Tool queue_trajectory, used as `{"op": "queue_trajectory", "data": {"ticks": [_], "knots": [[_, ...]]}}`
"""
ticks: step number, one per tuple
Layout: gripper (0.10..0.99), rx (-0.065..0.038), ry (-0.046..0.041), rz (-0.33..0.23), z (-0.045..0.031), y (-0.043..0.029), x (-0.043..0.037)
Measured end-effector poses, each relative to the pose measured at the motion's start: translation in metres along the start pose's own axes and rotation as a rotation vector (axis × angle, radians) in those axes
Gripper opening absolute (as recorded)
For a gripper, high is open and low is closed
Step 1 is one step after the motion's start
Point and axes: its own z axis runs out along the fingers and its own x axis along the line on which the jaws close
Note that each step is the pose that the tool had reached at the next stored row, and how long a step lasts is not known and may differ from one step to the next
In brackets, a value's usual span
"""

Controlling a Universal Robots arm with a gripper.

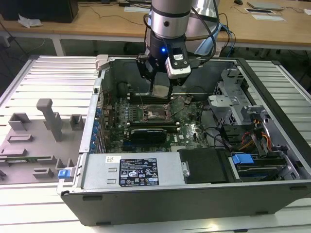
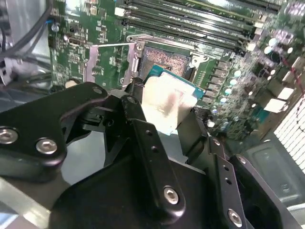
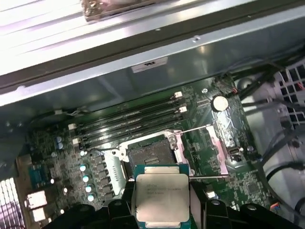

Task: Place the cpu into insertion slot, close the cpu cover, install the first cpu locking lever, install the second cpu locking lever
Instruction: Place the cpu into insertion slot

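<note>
Silver-beige metal tops the cpu (image 3: 161,195), and I see it held flat between the jaws of the gripper (image 3: 162,213). One black finger (image 3: 123,210) presses on each side edge. The jaws are clenched on the chip, so it hangs in the air and touches nothing else.

Just under the jaws and a little ahead of them sits the insertion slot (image 3: 147,155). Its dark middle is bare. The chip is near the slot but not over its middle, and I can see a gap between them in the exterior view.

The cpu cover (image 3: 217,143) is swung open and stands off to one side of the slot, clear of the jaws. The two thin locking levers (image 3: 196,129) are up and loose too. Past the slot, further from the jaws, run the long black memory slots (image 3: 128,119). All of this lies on the green board inside the open computer case (image 1: 146,171).

I judge we are on the first step, putting the chip in. Nothing else is done yet. I think setting it down calls for the chip to be square with the slot, level, and lowered softly with no push.
</note>
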Motion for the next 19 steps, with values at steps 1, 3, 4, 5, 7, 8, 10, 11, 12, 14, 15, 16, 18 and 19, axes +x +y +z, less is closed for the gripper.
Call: {"op": "queue_trajectory", "data": {"ticks": [1,3,4,5,7,8,10,11,12,14,15,16,18,19], "knots": [[0.537,0.0,-0.0027,0.03,-0.0001,0.0,0.0],[0.537,-0.002,-0.0082,0.092,0.0,0.0,0.0],[0.537,-0.002,-0.0116,0.129,0.0,0.0,0.0],[0.537,-0.003,-0.0131,0.146,0.0,0.0,0.0],[0.537,-0.003,-0.0167,0.187,0.0002,-0.0001,0.0],[0.537,-0.004,-0.0182,0.203,0.0004,-0.0001,0.0],[0.537,-0.004,-0.0214,0.239,0.0007,-0.0001,0.0],[0.537,-0.005,-0.0239,0.267,0.0009,-0.0001,0.0],[0.537,-0.005,-0.0253,0.282,0.001,-0.0001,0.0],[0.537,-0.006,-0.0298,0.332,0.0014,-0.0002,0.0],[0.537,-0.007,-0.033,0.368,0.0016,-0.0002,0.0],[0.537,-0.008,-0.0354,0.395,0.0019,-0.0002,0.0],[0.537,-0.008,-0.0388,0.432,0.0021,-0.0002,0.0],[0.537,-0.009,-0.0407,0.453,0.0023,-0.0002,0.0]]}}
